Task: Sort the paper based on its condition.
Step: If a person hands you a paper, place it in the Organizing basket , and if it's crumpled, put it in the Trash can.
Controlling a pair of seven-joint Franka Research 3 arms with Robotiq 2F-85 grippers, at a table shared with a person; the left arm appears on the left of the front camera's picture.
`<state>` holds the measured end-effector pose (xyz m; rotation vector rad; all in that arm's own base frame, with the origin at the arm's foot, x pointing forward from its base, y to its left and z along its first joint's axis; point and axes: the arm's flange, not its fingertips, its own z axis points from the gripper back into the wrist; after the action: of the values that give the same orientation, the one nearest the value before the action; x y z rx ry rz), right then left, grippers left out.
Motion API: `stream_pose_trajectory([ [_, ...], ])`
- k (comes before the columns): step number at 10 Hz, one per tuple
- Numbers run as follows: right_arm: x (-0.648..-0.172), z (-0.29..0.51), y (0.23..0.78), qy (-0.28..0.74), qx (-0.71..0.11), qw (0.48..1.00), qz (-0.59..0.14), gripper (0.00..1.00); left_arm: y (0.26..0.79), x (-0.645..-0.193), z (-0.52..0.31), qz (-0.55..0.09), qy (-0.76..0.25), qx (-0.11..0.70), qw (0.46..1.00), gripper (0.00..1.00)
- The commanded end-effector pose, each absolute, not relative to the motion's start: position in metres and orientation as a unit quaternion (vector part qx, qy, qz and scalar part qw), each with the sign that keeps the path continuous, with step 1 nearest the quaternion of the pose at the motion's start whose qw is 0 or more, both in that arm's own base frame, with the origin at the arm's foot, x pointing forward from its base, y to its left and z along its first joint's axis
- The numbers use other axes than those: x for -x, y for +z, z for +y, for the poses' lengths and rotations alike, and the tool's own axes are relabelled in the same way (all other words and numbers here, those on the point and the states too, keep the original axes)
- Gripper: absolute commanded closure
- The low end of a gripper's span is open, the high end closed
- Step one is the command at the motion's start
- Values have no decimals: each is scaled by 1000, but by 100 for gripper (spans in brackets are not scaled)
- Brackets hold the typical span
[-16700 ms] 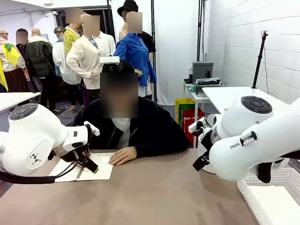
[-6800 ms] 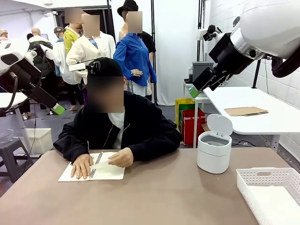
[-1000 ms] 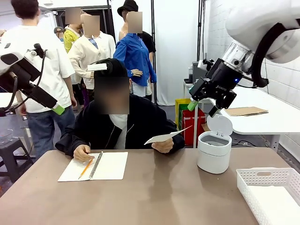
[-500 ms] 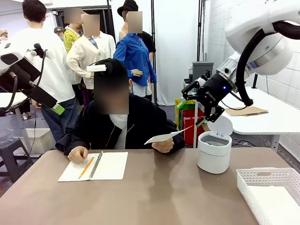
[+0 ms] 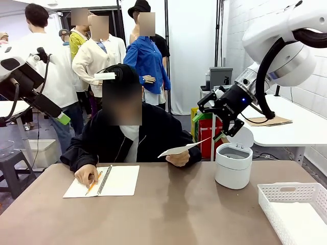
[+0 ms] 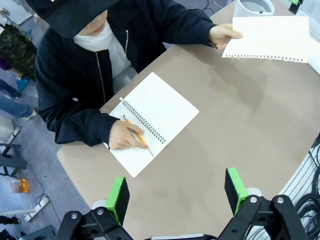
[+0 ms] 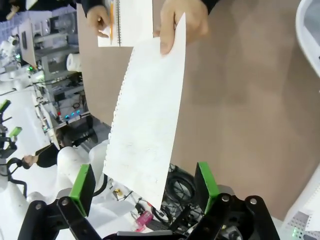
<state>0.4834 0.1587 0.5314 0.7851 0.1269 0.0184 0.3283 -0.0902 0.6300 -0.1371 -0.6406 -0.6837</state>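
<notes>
At the near right corner of the counter (image 5: 168, 219), a white plastic basket (image 5: 272, 212) with slotted walls was seen. The smooth brown middle of the counter was left bare from the near edge to the far edge. Toward the far left corner an open spiral-bound notebook (image 5: 121, 179) was laid flat, and a yellow pencil (image 5: 94, 185) was held on it by a person's hand (image 5: 85, 174). Near the far right corner a round white bin (image 5: 233, 172) was stood with its lid tipped up. Above the far edge, between notebook and bin, the paper (image 5: 183, 148) was held up by the person's other hand (image 5: 179, 158). It was one thin white sheet, nearly flat, with a ragged torn fringe along one long side. The right pincer (image 7: 144, 186) was held wide, its green pads (image 7: 82, 189) set either side of the sheet's free end, with no contact that could be made out. The left pincer (image 6: 176, 189) was held wide too, raised high over the left side.
</notes>
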Motion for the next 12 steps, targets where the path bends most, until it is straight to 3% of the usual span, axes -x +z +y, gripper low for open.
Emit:
stream_pose_trajectory([
  [1, -502, 156, 521, -38, -409, 904, 117, 0, 630, -328, -90, -309, -328, 64, 890, 0],
  [3, -527, 150, 508, -102, -456, 863, 192, 0, 630, -328, -90, -309, -328, 64, 890, 0],
  [7, -542, 151, 475, -150, -452, 830, 291, 0, 630, -328, -90, -309, -328, 64, 890, 0],
  [12, -521, 172, 453, -112, -446, 841, 286, 0, 630, -328, -90, -309, -328, 64, 890, 0],
])
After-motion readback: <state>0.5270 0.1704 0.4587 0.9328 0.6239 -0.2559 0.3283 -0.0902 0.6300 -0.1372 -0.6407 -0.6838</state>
